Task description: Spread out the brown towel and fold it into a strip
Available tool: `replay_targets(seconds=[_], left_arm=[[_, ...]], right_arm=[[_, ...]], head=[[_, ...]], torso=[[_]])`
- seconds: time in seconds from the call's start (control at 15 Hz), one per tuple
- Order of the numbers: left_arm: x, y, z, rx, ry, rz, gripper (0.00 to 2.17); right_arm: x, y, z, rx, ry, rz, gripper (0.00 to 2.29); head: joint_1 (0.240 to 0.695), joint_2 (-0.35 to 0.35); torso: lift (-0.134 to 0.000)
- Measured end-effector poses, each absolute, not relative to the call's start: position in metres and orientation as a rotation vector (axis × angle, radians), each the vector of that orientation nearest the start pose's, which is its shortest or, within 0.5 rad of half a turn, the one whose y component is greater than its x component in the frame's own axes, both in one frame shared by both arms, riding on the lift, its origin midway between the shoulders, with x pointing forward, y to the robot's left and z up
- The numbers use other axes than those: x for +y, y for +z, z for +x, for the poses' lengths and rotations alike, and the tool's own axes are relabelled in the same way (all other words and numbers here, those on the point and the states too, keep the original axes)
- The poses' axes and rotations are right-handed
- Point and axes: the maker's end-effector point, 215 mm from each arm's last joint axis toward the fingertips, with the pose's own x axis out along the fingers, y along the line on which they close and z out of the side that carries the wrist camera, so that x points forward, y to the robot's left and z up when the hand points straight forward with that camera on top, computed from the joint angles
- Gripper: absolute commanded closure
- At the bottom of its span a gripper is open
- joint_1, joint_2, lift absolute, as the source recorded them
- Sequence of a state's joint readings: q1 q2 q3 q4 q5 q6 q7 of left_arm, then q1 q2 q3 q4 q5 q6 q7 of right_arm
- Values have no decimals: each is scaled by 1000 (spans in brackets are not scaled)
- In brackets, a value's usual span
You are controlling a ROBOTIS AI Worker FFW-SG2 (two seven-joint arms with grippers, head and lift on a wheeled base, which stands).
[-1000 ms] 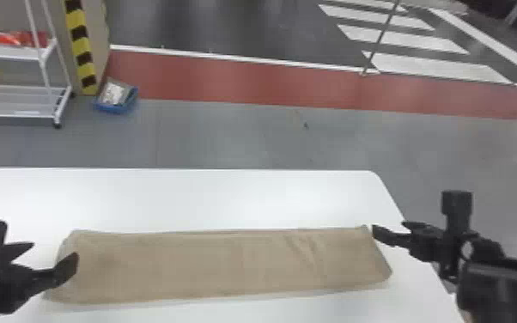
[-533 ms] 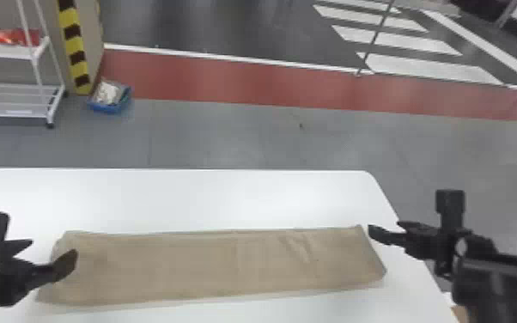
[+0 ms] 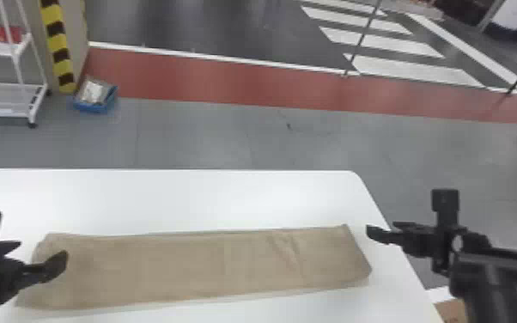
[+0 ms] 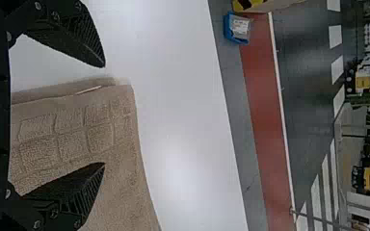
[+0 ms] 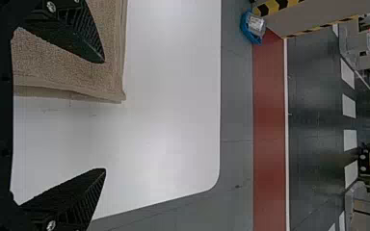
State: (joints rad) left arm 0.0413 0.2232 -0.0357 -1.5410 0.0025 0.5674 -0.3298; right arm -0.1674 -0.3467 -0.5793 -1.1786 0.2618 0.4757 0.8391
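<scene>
Fingers of the left gripper (image 4: 104,115) stand wide apart and hold nothing; fingers of the right gripper (image 5: 103,116) are likewise open and empty. Brown towel (image 3: 193,270) lies flat on the white table (image 3: 227,197) as a long strip, spanning from the left fingers to just short of the right fingertips in the head view. At the left end, the inner finger is over the cloth and the outer finger is over bare table, past the towel's end. At the right end, the wrist view shows the same arrangement: inner finger over cloth, outer finger over table. Contact between fingertips and cloth cannot be confirmed.

Step in hand: final folding stage, judged complete or nearly so. Spreading appears done, and the layers appear stacked into a strip. Minor faults: shallow creases in the cloth on the side toward the right fingers, and a thin lower layer showing along the near long edge.

Next move: if the strip is accepted, raise both grippers straight up with fingers apart, then retract outward from the ends. Caution: a low sideways exit could catch the cloth with an inner finger and skew an end. If correction is required, pinch lightly at both ends and draw evenly outward.
</scene>
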Motion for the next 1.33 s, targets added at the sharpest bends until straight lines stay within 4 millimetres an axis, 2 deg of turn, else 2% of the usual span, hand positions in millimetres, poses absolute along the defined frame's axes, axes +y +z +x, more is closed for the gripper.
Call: replay_targets(seconds=[0.53, 0.93, 1.33], left_arm=[[251, -549, 524, 691, -293, 116, 167], [251, -554, 526, 704, -294, 116, 205], [255, -561, 518, 752, -287, 95, 205]], right_arm=[[-559, -490, 497, 688, 113, 27, 194], [-558, -499, 496, 708, 137, -19, 194], [-556, -510, 488, 735, 144, -43, 194]], head=[[695, -322], [695, -321], [695, -320]], torso=[[0], [0], [0]])
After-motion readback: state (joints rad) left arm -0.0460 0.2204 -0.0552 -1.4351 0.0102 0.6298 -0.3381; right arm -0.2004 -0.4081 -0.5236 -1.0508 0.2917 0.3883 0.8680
